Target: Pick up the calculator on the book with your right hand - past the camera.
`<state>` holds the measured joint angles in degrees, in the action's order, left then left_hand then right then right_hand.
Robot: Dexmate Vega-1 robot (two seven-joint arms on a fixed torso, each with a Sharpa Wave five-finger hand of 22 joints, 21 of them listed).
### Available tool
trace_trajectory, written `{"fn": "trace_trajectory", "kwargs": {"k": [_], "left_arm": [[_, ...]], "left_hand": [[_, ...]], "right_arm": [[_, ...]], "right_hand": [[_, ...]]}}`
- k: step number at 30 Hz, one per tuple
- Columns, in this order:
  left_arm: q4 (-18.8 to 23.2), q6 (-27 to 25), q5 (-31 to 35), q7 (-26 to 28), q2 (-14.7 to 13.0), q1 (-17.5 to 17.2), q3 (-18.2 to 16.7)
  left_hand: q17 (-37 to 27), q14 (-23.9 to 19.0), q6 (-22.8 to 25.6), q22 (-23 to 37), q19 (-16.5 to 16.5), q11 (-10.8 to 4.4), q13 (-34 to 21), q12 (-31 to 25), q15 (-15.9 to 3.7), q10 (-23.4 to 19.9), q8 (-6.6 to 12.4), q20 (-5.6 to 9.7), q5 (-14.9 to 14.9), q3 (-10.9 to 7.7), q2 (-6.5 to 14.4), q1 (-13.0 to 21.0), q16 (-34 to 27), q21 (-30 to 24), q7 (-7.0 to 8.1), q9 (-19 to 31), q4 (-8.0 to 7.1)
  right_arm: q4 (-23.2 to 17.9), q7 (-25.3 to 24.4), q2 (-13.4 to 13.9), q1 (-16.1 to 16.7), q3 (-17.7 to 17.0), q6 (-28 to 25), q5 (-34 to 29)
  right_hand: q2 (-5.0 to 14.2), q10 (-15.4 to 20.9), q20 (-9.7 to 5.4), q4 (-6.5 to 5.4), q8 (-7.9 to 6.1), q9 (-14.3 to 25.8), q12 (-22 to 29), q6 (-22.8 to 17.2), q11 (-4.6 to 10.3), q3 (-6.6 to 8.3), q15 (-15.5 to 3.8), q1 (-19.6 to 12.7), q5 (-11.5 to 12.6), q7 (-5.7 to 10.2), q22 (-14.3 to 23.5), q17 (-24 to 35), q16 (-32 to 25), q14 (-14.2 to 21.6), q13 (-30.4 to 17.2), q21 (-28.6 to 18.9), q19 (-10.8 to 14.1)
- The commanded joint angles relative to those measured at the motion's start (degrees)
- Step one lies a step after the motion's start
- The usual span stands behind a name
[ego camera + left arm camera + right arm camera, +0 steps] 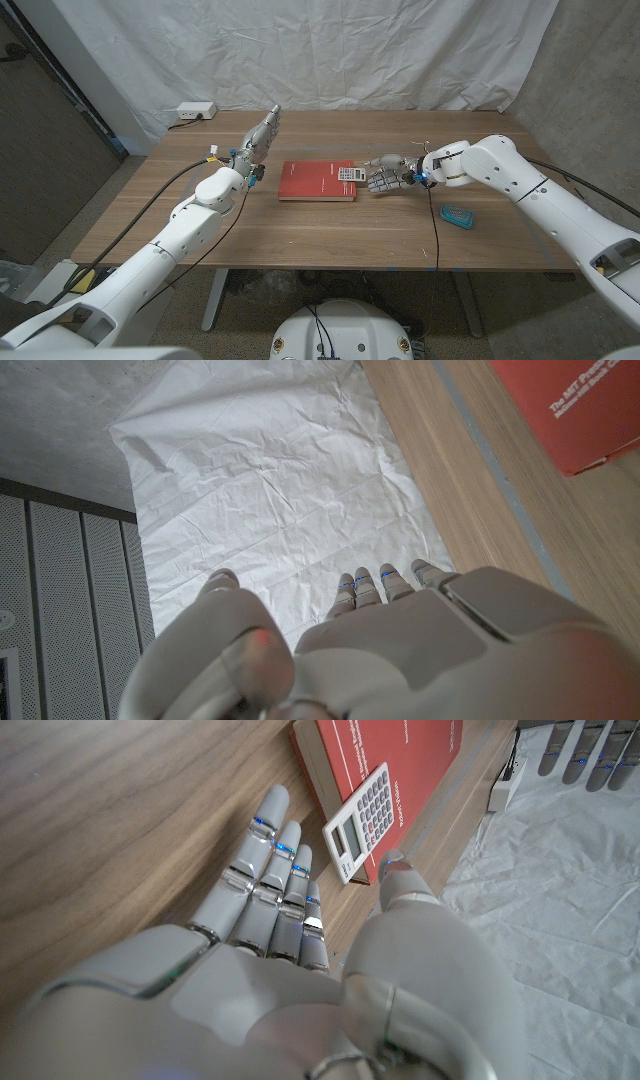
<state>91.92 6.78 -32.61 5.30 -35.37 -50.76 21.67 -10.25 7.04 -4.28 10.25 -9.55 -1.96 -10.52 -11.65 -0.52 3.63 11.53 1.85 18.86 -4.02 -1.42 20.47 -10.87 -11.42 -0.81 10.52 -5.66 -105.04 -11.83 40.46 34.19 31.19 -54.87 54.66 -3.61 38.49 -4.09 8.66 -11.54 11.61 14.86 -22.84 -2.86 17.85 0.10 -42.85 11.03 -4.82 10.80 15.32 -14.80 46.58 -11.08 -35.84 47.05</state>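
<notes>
A white calculator (348, 174) lies on the right end of a red book (312, 181) at the middle of the table; it also shows in the right wrist view as the calculator (362, 819) on the book (385, 750). My right hand (385, 176) is just right of the book, fingers apart and stretched toward the calculator, holding nothing; its fingertips (270, 815) stop short of the calculator. My left hand (262, 134) stands raised left of the book, fingers straight and pointing away, empty. A corner of the book (580, 405) shows past it.
A small teal object (457, 215) lies on the table (330, 230) near the right forearm. A white power strip (195, 111) sits at the back left corner. A white sheet (330, 50) hangs behind the table.
</notes>
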Motion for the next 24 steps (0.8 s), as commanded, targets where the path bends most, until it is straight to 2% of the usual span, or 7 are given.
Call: {"fn": "trace_trajectory", "kwargs": {"k": [1, 6, 20, 24], "left_arm": [[0.1, 0.2, -0.2, 0.0, -0.2, -0.3, -0.2], [0.0, 0.5, -0.2, -0.1, -0.2, -0.5, -0.4], [0.4, 0.8, -0.5, 0.2, -0.4, -1.3, -0.7], [0.3, 0.9, -0.6, 0.1, -0.4, -1.3, -0.7]], "left_hand": [[-0.2, 0.1, 0.1, 0.3, -1.4, -0.13, -0.3, 0.0, 0.44, 0.1, -0.10, 0.97, 0.2, 0.24, 0.2, 0.6, 0.2, -0.1, 0.00, 0.3, -0.12], [-0.2, 0.2, 0.1, 0.3, -1.5, -0.16, -0.3, 0.0, 0.46, 0.1, -0.09, 0.92, 0.2, 0.30, 0.2, 0.6, 0.2, 0.0, 0.02, 0.3, -0.12], [-0.2, 0.2, 0.1, 0.3, -1.6, -0.16, -0.3, 0.0, 0.43, 0.1, -0.11, 0.88, 0.1, 0.47, 0.3, 0.7, 0.2, -0.1, 0.05, 0.3, -0.13], [-0.2, 0.2, 0.1, 0.3, -1.6, -0.04, -0.3, 0.0, 0.39, 0.1, -0.12, 0.89, 0.1, 0.53, 0.3, 0.7, 0.2, -0.1, 0.02, 0.3, -0.13]], "right_arm": [[1.1, 0.6, -1.1, -0.9, 0.9, -0.4, -0.8], [2.1, 1.4, -1.7, -1.5, 1.7, -0.5, -1.3], [2.0, 0.6, -2.5, -1.5, 1.6, -1.1, -1.8], [2.2, 0.3, -3.0, -1.7, 1.9, -1.4, -2.1]], "right_hand": [[-0.23, 0.4, -0.12, -0.18, -0.11, 0.1, 0.3, 0.3, 0.25, 0.12, -0.25, -0.2, 0.4, -0.20, 0.3, 0.4, -0.3, 0.7, -0.3, -0.4, 0.6], [0.21, 0.4, -0.26, 0.12, -0.07, 0.1, 0.3, 0.4, 0.34, 0.49, -0.20, -1.3, 0.5, -0.31, 0.3, 0.6, -0.4, 0.8, -0.4, -0.6, 0.8], [0.99, 0.7, -0.69, 0.43, -0.14, 0.1, 0.5, 0.4, 0.64, 1.03, -0.65, -3.0, 0.6, -0.42, 0.4, 1.2, -0.6, 1.4, -0.5, -0.9, 0.9], [0.98, 1.7, -0.98, 0.37, -0.17, 0.1, 0.9, 0.3, 1.15, 1.00, -0.71, -3.2, 0.6, -0.39, 0.4, 1.3, -0.7, 1.7, -0.6, -1.0, 1.0]]}}
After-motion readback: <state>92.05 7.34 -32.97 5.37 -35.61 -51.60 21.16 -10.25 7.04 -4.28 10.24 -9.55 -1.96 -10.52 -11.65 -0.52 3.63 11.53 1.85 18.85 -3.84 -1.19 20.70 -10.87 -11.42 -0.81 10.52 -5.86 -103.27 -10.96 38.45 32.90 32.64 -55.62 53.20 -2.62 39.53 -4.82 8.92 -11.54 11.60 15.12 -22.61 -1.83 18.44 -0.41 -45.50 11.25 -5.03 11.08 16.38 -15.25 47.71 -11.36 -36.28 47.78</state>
